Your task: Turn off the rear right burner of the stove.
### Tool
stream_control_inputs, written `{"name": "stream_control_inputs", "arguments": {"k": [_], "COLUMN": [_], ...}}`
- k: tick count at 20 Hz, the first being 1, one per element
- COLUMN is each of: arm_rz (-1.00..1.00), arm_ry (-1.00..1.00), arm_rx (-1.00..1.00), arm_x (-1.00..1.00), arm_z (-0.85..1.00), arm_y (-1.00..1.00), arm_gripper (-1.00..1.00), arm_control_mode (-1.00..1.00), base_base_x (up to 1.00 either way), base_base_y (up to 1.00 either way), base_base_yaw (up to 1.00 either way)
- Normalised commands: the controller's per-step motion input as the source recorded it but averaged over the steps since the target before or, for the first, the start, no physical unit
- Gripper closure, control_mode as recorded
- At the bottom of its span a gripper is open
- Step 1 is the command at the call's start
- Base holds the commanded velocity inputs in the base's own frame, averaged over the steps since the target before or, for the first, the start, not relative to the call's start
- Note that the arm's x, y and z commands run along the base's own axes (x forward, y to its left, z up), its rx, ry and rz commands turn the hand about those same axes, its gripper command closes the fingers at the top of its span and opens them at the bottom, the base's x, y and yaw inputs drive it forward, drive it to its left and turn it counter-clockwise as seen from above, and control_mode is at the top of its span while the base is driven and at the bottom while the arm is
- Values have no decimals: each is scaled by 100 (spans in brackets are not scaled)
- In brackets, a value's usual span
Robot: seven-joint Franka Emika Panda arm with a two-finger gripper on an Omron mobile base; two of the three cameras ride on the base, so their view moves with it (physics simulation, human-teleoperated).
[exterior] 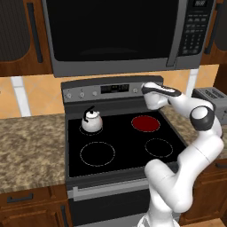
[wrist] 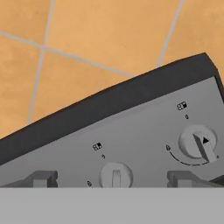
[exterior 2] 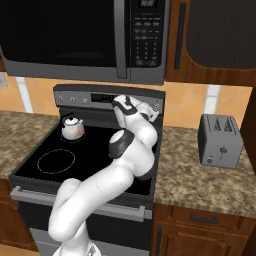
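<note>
Left base view has the stove (exterior: 124,133) below and in front of the hand, its rear right burner (exterior: 146,123) glowing red just under the wrist. The gripper (exterior: 146,87) is pressed up to the right end of the back panel (exterior: 106,91). In the hand view the jaws stand apart, one fingertip (wrist: 41,178) on each side of a centred knob (wrist: 115,176) whose bar points along the hand's up axis. A second knob (wrist: 197,142) sits to the hand's right and higher, its bar in line with its off mark. I judge the centred one the live control, so the hand would not need to shift right before closing.
</note>
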Motion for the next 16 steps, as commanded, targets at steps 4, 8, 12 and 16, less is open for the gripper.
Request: {"name": "stream_control_inputs", "arguments": {"k": [4, 8, 12, 16], "arm_rz": [0, 0, 0, 0], "arm_ry": [0, 0, 0, 0], "arm_rx": [0, 0, 0, 0], "arm_x": [16, 25, 23, 18], "arm_z": [-12, -14, -5, 0], "arm_y": [4, 0, 0, 0], "arm_gripper": [-100, -100, -100, -100], "arm_control_mode": [-100, -100, -100, -100], "base_base_x": [0, 0, 0, 0], "base_base_y": [0, 0, 0, 0], "base_base_yaw": [0, 0, 0, 0]}}
